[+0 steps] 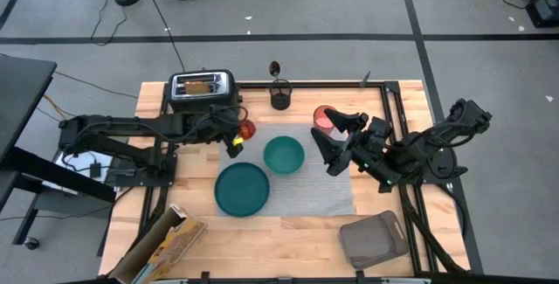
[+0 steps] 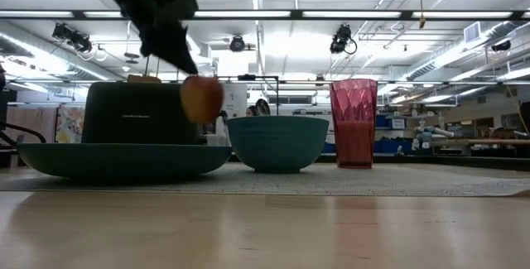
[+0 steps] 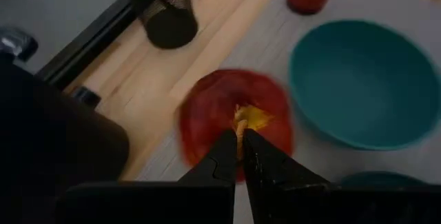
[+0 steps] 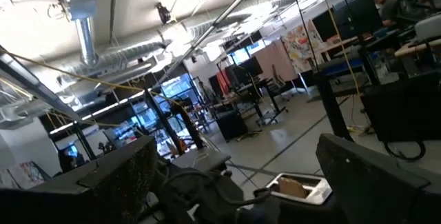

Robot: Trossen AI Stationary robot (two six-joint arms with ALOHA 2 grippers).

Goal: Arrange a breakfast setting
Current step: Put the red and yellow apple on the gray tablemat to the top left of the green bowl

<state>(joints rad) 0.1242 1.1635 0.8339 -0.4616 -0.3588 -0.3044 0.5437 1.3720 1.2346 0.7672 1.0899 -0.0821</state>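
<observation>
My left gripper (image 1: 238, 135) is shut on a red-yellow apple (image 3: 234, 124), which hangs above the far left corner of the grey placemat (image 1: 319, 188). On the mat rest a teal plate (image 1: 242, 188), a teal bowl (image 1: 284, 155) and a pink-red cup (image 1: 324, 118). A toast slice (image 1: 199, 84) sticks up from the toaster (image 1: 203, 87). A spoon (image 1: 274, 68) stands in a black mesh holder (image 1: 279, 99). My right gripper (image 1: 332, 142) stays open and raised beside the cup, with nothing between its fingers. My left gripper pinches the apple at its yellowish stem hollow (image 3: 249, 117) between its two shut fingertips (image 3: 224, 156). The fingers slant down from the table's left. The apple (image 2: 201, 98) hangs below them, clear of the table.
A grey square tray (image 1: 374, 238) sits near the front right corner. A cereal box (image 1: 170, 245) lies at the front left. The toaster (image 2: 141, 113) stands at the far left, close behind the apple. Black rails (image 1: 393, 118) run along the table's right and far sides.
</observation>
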